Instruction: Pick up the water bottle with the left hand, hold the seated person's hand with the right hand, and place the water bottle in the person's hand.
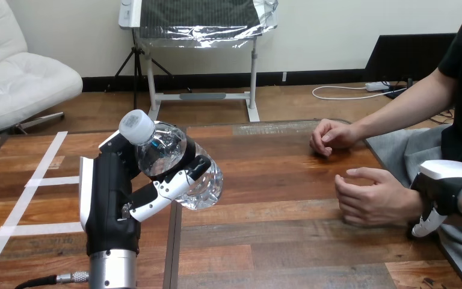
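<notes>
left hand (111, 201): lower left of the frame, fingers and thumb wrapped round the belly of the water bottle (177, 165). The bottle looks lifted off the table (277, 241), with its cap (137, 125) tipped toward the upper left.
bottle feel: clear thin plastic, so my guess is light and a bit squishy. Squeeze too hard and it probably dents, and the smooth wall looks slippery. Can't tell how much water is in it.
where to grab: mid-body like now seems fine imo, since it leaves the bottom end free to go into a palm.
right hand (442, 186): far right edge, right up against the wrist of the person's nearer hand (370, 195). Can't tell if it's actually gripping or just sitting there.
person's other hand (331, 135): further up, right of centre, loosely closed on the wood.
open room: bare tabletop between the bottle and the nearer hand, nothing to dodge.
edges: the table's right edge runs close by that wrist, so a fumble there could roll to the floor.
</notes>
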`<state>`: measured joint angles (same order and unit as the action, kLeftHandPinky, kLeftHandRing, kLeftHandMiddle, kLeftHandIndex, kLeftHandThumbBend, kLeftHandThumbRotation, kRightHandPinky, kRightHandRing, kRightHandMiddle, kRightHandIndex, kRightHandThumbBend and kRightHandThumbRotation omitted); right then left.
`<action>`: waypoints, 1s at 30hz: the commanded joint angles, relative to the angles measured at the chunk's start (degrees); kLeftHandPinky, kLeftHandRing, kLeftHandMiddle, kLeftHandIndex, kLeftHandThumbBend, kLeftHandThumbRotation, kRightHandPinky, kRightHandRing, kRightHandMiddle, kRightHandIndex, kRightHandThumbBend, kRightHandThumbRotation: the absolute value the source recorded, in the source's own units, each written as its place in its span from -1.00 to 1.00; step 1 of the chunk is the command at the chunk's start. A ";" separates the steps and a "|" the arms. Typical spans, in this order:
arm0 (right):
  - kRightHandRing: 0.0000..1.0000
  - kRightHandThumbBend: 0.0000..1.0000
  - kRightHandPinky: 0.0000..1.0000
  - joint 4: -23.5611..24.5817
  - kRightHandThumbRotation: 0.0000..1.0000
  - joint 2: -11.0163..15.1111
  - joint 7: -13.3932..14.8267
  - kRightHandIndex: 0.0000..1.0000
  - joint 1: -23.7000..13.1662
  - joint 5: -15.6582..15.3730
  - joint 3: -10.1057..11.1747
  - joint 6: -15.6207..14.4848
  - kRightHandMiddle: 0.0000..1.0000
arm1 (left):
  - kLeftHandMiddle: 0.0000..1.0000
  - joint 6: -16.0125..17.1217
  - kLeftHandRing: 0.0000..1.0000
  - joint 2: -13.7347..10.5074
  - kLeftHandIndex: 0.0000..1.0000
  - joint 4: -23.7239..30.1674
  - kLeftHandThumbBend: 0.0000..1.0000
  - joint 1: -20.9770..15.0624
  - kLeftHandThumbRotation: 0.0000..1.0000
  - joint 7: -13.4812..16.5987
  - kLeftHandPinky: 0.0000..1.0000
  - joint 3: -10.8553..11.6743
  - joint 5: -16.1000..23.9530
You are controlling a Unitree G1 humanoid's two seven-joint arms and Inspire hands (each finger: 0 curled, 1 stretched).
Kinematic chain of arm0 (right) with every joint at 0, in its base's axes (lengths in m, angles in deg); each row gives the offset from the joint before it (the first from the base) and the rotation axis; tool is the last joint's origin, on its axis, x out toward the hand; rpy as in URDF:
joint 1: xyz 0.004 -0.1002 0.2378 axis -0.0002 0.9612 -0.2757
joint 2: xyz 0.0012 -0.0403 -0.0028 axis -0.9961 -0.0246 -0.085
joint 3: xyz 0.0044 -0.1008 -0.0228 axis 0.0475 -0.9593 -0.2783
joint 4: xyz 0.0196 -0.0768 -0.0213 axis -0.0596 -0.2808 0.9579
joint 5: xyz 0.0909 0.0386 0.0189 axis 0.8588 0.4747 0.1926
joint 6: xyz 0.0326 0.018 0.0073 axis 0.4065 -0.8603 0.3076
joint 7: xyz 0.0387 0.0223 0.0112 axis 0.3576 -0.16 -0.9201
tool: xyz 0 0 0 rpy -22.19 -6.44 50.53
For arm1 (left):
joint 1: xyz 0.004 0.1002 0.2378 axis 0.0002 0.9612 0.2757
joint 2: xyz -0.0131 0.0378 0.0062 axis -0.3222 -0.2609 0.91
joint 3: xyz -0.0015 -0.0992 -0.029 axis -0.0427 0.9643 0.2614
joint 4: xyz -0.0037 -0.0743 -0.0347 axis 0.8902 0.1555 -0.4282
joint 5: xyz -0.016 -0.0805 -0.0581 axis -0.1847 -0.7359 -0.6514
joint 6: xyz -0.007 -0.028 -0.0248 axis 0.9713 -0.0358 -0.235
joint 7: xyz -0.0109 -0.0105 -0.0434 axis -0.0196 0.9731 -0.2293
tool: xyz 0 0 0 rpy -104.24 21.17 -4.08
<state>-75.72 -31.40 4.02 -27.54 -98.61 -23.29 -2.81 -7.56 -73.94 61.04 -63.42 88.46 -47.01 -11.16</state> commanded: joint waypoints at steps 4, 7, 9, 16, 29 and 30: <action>-0.02 0.29 -0.25 2.28 -1.00 -3.85 -0.24 -0.07 1.52 2.90 0.65 1.59 0.14 | -0.15 -0.06 -0.17 0.51 0.00 2.20 0.23 -5.10 -1.00 -0.01 -0.16 -0.35 -0.02; -0.06 0.31 -0.30 2.63 -1.00 -3.52 0.57 -0.08 1.63 2.98 0.77 2.26 0.10 | -0.15 -0.10 -0.18 0.53 0.00 2.04 0.24 -5.33 -1.00 -0.09 -0.16 -0.39 -0.11; -0.14 0.33 -0.36 3.37 -1.00 -3.04 1.70 -0.11 1.94 2.93 1.01 3.15 0.04 | -0.15 -0.15 -0.18 0.51 0.00 1.89 0.24 -5.59 -1.00 -0.17 -0.17 -0.47 -0.05; -0.22 0.36 -0.42 4.44 -1.00 -2.55 2.45 -0.15 2.03 2.93 1.80 3.58 -0.04 | -0.16 0.17 -0.19 0.59 -0.01 1.15 0.24 -6.42 -1.00 -0.54 -0.19 -0.63 -0.48; -0.43 0.39 -0.60 9.39 -1.00 -1.14 4.02 -0.22 3.70 4.58 4.21 4.55 -0.24 | -0.16 -2.44 -0.19 0.98 -0.02 1.54 0.24 -7.97 -1.00 -0.36 -0.18 -1.54 1.25; -0.42 0.38 -0.59 9.73 -1.00 -1.20 3.52 -0.20 3.62 4.60 4.29 3.80 -0.22 | -0.16 -2.64 -0.19 1.04 -0.02 1.55 0.24 -8.13 -1.00 -0.40 -0.18 -1.62 1.25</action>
<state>-70.02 -31.47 7.26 -23.37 -95.14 -20.18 0.77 -9.39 -73.74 60.88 -66.54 88.17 -47.35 -10.45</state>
